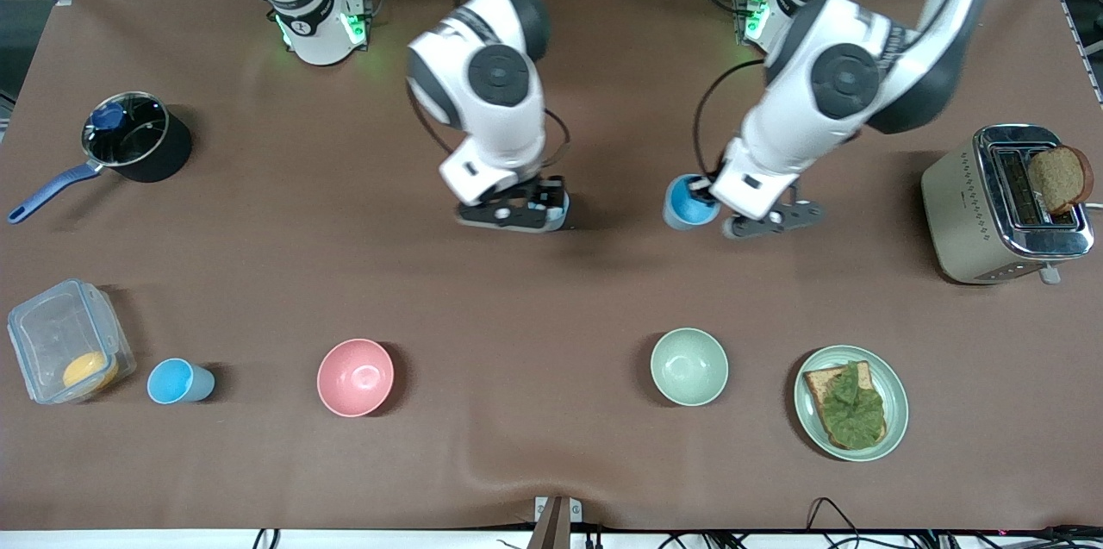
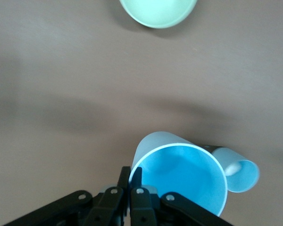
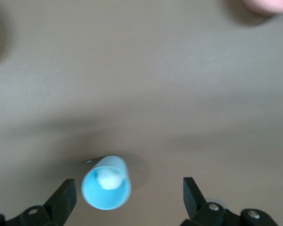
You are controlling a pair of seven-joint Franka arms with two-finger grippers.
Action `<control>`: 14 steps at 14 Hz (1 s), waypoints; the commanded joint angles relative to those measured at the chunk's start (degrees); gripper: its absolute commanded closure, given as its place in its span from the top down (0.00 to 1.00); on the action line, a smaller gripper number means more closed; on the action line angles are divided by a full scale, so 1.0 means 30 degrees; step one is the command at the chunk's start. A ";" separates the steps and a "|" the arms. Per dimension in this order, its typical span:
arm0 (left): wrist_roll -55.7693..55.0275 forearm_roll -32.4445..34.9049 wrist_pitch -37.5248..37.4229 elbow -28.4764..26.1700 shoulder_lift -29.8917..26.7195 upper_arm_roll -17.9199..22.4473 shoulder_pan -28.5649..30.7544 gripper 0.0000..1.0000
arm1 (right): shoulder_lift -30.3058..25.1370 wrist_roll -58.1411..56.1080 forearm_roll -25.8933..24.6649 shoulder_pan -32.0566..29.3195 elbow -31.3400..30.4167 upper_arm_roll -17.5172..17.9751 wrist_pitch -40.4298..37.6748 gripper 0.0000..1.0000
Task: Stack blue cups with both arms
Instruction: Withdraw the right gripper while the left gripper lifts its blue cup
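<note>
Light-blue plastic, smooth and slightly glossy, made up all three tumblers on or above the matte brown table cloth (image 1: 551, 299). The left gripper (image 1: 712, 198) (image 2: 130, 177) was pinched shut on the thin rim of one blue cup (image 1: 689, 202) (image 2: 179, 181), with one black finger inside the wall and one outside. The cup's round mouth faced up and its tapering wall showed paler than its vivid inside; its base hung clear of the cloth. It was held about mid-table, farther from the front camera than the pale green bowl (image 1: 689, 366) (image 2: 158, 12), a smooth rounded dish. The right gripper (image 1: 526, 209) (image 3: 128, 186) hung with its fingers spread wide and held nothing. Its two black pads hung well above a second blue cup (image 3: 106, 182) (image 2: 240, 170) that stood upright on the cloth beneath it, a whitish patch showing in its bottom. That cup lay near the held one, toward the right arm's end of the table. A third blue cup (image 1: 179, 381) stood apart, nearer the front camera, between a clear, rounded-corner plastic box (image 1: 69, 340) and a glossy pink bowl (image 1: 355, 377).
</note>
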 commanded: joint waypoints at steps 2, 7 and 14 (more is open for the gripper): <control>-0.4113 0.1090 0.0519 0.2987 0.3300 0.0025 -0.2758 0.00 | -0.1664 -0.3457 0.0312 -0.3164 0.0106 0.0266 -0.1340 1.00; -0.8807 0.4344 0.1013 0.5752 0.7175 0.0200 -0.6073 0.00 | -0.2751 -0.9201 0.0312 -0.7414 0.0544 0.0237 -0.3418 1.00; -0.9633 0.4613 0.1574 0.5607 0.7559 0.0171 -0.7216 0.00 | -0.4591 -1.5707 0.0341 -1.1870 0.0933 0.0237 -0.6116 1.00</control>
